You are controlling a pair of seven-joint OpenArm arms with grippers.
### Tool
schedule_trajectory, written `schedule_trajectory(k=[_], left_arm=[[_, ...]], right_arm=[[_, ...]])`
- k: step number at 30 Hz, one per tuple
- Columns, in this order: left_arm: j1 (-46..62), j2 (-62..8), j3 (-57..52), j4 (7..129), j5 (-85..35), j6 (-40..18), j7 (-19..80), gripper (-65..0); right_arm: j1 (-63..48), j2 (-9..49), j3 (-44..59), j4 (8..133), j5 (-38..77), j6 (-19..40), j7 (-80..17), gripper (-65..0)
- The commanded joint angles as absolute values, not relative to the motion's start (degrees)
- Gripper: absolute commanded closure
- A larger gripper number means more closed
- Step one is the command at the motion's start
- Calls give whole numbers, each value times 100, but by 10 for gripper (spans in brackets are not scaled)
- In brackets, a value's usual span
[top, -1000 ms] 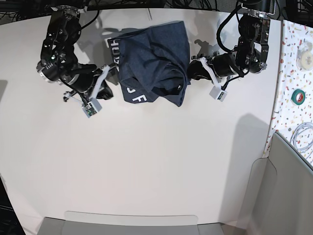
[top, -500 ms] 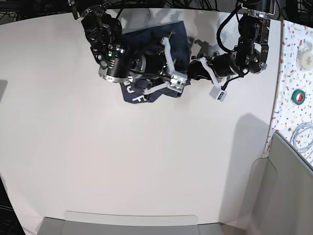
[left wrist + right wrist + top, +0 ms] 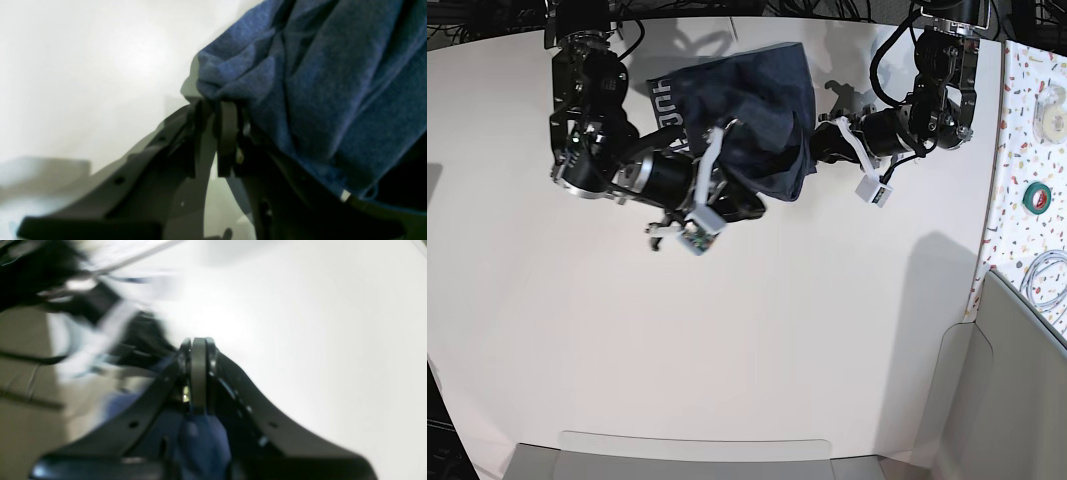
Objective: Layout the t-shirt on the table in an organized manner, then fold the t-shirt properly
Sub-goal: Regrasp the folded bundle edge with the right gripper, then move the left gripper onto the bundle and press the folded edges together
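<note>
The dark navy t-shirt (image 3: 747, 110) lies bunched at the far middle of the off-white table (image 3: 727, 350), with white lettering showing at its left edge. My left gripper (image 3: 815, 150) is at the shirt's right side. In the left wrist view it (image 3: 213, 106) is shut on a bunched fold of blue cloth (image 3: 333, 83). My right gripper (image 3: 745, 207) is at the shirt's near edge. In the right wrist view its jaws (image 3: 198, 343) are pressed together, with blue cloth (image 3: 200, 440) lying on the table below the pads.
A narrow speckled surface (image 3: 1027, 150) runs along the right edge, carrying a green tape roll (image 3: 1038, 197), a white roll (image 3: 1055, 120) and a coiled cable (image 3: 1047, 275). A grey panel (image 3: 1017, 400) stands at the near right. Another grey panel edge (image 3: 697, 455) runs along the near side.
My right arm swung from the shirt's left side across it to its near edge. The lettered near-left corner is now hidden behind it. The left arm stayed still.
</note>
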State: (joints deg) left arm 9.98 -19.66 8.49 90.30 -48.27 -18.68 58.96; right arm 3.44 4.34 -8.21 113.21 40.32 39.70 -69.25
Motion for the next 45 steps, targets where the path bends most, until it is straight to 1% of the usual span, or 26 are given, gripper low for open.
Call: schedule_trajectory(k=[1,3,4,9,15,23,25,27,32,35,38,42,45], left_arm=[[1068,-2026,840,8945,-4189,-1648,6290,-89],[1068,-2026,840,8945,-4189,-1648,6290,-89],[1068,-2026,840,8945,-4189,-1648,6290,-89],[1059,-2044,840,8945,-4189,-1648,6290,-89],[1051,-2044,840,8945,-4189,-1648,6290,-89],[1051,-2044,831,8963,-4189,-1648,6281,-89],[1007,-2044,822,9033,-4189,-1648,6273,-89],[919,-2044,611,9235,-4189,-1648,6273,-89],[927,-2009,-576,10176,-4224,-1648,6281,-89],[936,-1947,-1279,10862,-4242,-1657,6281,-89],[936,-1613,-1982,11451,-4382,-1675,6387,-88],[910,-1525,-2114,11732,-5138,-1675,7011,-82],[664,-1508,-2105,11723,-6114,-1675,7582,-36]], right_arm=[[286,374,-462,11371,4066,4000,-6818,0],[84,347,119,11371,3829,4000,-6818,0],[4,347,233,11363,3662,4000,-6826,0],[-400,321,189,11363,2703,4000,-6826,0],[-453,303,-769,11363,2589,4000,-6826,0],[163,462,-2914,11363,2580,4000,-6826,0],[277,497,-3178,11363,2580,4000,-6826,0],[303,479,-3204,11363,2580,4000,-6826,0],[303,470,-2800,11371,2589,4000,-6809,0],[215,453,-2193,11371,2589,4000,-6809,0],[4,418,-1270,11380,2589,4000,-6809,0],[-286,303,-277,11380,2589,4000,-6809,0],[-514,338,57,11380,2589,4000,-6826,0]])
